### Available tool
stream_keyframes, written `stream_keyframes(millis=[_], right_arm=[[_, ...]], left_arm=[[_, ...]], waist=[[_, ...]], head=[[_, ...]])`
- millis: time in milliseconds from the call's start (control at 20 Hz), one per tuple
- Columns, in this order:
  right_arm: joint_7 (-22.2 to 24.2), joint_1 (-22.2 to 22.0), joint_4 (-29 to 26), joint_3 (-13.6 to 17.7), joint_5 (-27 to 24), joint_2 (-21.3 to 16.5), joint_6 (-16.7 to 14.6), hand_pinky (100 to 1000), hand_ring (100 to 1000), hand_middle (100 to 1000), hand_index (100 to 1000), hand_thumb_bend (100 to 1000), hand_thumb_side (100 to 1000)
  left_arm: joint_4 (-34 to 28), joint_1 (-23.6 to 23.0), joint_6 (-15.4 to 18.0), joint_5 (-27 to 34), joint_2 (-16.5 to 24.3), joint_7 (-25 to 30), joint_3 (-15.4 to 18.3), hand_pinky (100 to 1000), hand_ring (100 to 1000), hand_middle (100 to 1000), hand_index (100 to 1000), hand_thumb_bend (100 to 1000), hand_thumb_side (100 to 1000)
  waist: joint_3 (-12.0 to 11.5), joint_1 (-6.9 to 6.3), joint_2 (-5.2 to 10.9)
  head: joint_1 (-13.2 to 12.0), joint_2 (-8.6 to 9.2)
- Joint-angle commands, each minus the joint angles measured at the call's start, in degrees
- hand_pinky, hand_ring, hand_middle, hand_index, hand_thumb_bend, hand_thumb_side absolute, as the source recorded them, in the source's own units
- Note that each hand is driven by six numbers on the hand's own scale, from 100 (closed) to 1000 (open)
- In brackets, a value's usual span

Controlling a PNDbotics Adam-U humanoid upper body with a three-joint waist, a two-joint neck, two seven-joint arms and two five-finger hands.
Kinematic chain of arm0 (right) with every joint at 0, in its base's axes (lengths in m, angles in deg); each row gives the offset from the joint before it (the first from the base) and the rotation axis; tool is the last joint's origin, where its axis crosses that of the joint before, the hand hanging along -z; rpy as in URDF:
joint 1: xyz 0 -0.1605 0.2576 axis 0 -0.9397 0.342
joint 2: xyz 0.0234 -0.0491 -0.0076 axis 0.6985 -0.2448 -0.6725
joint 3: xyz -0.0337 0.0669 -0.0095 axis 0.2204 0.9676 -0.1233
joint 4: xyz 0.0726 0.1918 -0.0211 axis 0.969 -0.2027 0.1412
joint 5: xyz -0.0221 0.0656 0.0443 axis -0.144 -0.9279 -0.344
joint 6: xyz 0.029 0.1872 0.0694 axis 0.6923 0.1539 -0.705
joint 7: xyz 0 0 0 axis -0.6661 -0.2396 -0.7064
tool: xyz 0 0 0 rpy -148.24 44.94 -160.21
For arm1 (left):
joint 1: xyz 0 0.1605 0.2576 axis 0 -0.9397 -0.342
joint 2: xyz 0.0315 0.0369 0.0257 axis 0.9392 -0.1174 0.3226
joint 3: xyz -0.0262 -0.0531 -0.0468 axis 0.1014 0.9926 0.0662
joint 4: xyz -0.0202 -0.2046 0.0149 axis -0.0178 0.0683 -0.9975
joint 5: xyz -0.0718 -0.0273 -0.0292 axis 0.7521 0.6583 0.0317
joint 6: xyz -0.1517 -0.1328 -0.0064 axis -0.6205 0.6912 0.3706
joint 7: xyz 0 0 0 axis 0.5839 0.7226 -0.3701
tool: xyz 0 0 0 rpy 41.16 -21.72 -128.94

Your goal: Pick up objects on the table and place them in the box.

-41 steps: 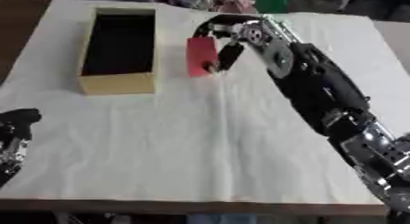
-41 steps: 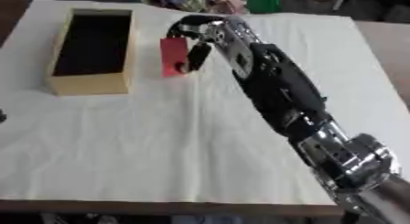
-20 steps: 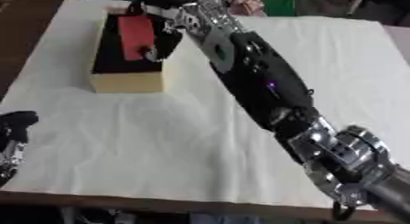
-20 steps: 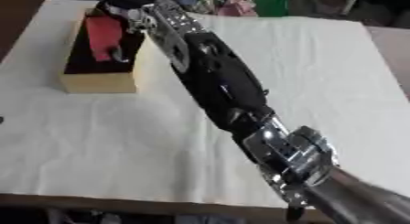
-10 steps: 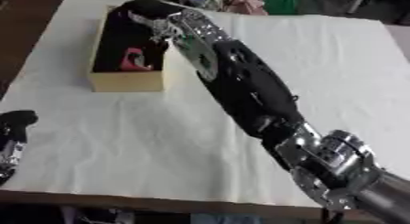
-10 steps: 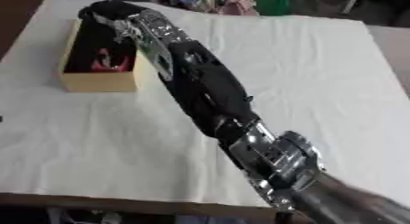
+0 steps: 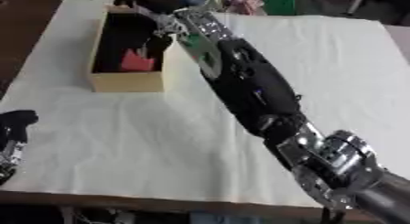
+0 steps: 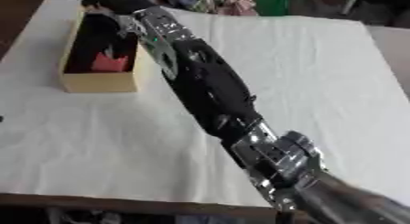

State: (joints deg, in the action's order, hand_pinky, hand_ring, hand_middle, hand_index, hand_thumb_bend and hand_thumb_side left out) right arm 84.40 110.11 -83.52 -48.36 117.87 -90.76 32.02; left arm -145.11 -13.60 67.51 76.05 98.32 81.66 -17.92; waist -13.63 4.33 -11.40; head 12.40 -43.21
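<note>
While my right arm stretches diagonally across the cloth, this is how I see things:

Right hand: my right hand [image 7: 160,17] hangs over the far end of the box, dark and blurred against the black interior; I cannot tell whether its fingers are curled or straight.

Red object: the red object [image 7: 137,62] lies inside the box at its near end, low against the front wall. It sits below and nearer to me than the right hand, apart from it as far as I can make out.

Box: the box [image 7: 128,82], tan-walled and black inside, stands on the left half of the surface with its long side running away from me. I see only the red object in it; the far part is hidden by the hand.

Left hand: my left hand [image 7: 14,136] rests near the lower left edge of the left eye view, well apart from the box, fingers relaxed and holding nothing.

Surface: the surface [image 7: 120,141] is covered with a white cloth, wrinkled in front of the box.

Right arm: the black forearm [image 8: 204,88] passes just beside the box's right wall.
</note>
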Motion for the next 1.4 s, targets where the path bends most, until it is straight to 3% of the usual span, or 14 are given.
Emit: stream_keyframes(millis=[50, 550, 800, 1400], right_arm=[[-1.15, 0.57, -2.19, 1.19, -1.80, -3.42, 0.66, 874, 1000, 934, 999, 218, 100], [-4.49, -3.45, -4.51, 4.56, -6.74, -11.50, 4.00, 871, 1000, 927, 1000, 133, 100], [-6.70, -5.29, -5.17, 6.06, -9.09, -13.42, 5.25, 862, 1000, 922, 1000, 100, 100], [-24.30, -12.02, -4.80, 13.47, -23.65, -18.38, 8.94, 839, 1000, 918, 1000, 100, 100]], left_arm=[[-0.74, 0.15, 0.14, 0.15, 0.97, -0.26, 0.28, 1000, 828, 735, 754, 100, 340], [-0.86, 0.01, 0.26, 0.07, 0.99, -0.57, 0.56, 1000, 828, 735, 754, 100, 340], [-0.84, -0.01, 0.24, -0.01, 0.98, -0.63, 0.60, 1000, 828, 735, 754, 100, 339], [-0.86, -0.21, 0.25, -0.12, 0.93, -0.97, 0.92, 1000, 828, 736, 754, 100, 342]], waist=[[0.31, -0.70, 1.07], [1.53, -0.96, 0.82], [2.01, -1.05, 0.73], [2.77, -1.17, 0.67]], head=[[-0.40, 0.01], [-1.15, -0.06], [-1.30, -0.05], [-1.80, 0.19]])
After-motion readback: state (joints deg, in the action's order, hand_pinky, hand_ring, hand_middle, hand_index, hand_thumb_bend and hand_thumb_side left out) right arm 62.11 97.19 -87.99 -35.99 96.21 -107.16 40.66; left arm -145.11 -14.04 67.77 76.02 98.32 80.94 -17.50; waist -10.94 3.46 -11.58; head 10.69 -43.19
